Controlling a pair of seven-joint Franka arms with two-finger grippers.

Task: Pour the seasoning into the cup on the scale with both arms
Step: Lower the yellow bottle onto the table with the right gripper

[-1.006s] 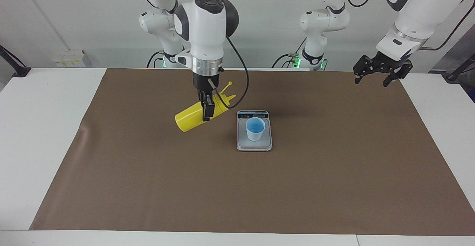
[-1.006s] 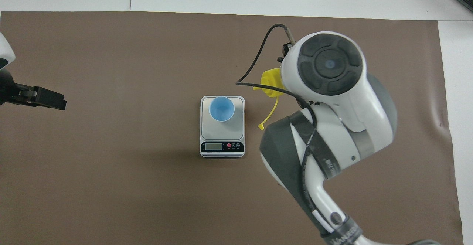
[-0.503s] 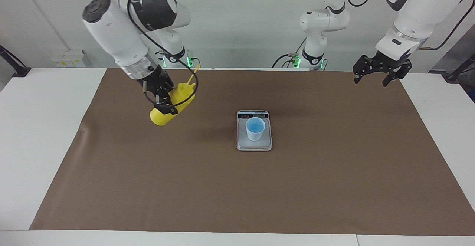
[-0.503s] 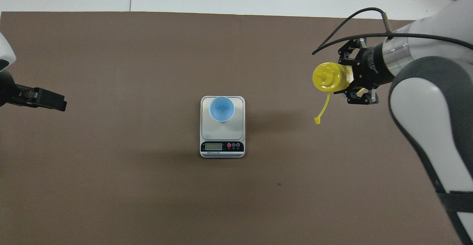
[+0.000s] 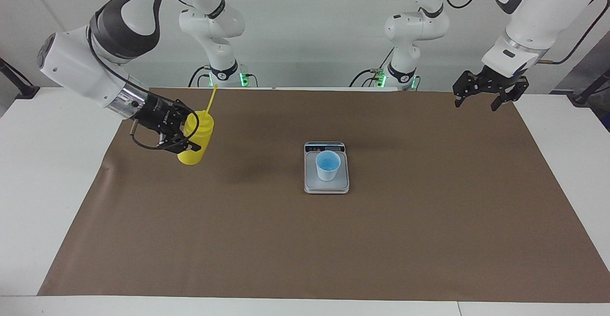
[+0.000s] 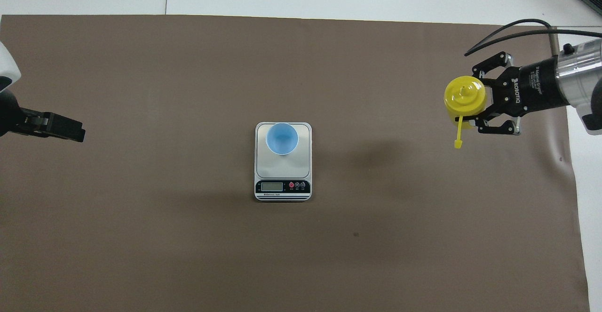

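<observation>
One yellow bottle (image 5: pixel 195 137) is held upright in the clamped right gripper (image 5: pixel 178 132), at three o'clock from one cup (image 5: pixel 328 165) on one scale (image 5: pixel 326 186). The left gripper (image 5: pixel 479 97) is spread wide, empty.

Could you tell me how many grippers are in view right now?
2. The right gripper is shut on the yellow bottle over the brown mat toward the right arm's end; the left gripper, open and empty, waits over the left arm's end.
</observation>
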